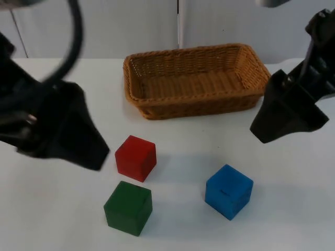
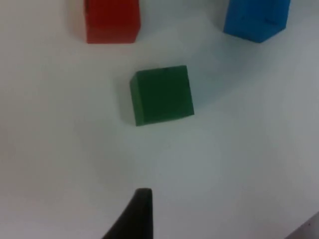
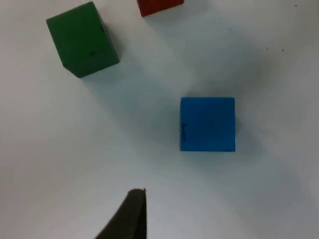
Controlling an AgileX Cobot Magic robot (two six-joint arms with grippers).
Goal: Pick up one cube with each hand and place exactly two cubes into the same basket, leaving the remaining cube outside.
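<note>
Left gripper [image 1: 86, 151] hangs above the white table [image 1: 293, 219], at nine o'clock from the red cube [image 1: 136, 157]; whether it's spread or closed, I cannot tell. Green cube [image 1: 128, 207] sits at six o'clock from the red, near it but apart. Blue cube [image 1: 229, 191] lies out at three o'clock. The wicker basket [image 1: 193, 81] stands at twelve o'clock, nothing inside. Right gripper [image 1: 269, 128] hovers at one o'clock from blue, holding nothing; finger spacing, cannot tell.
</note>
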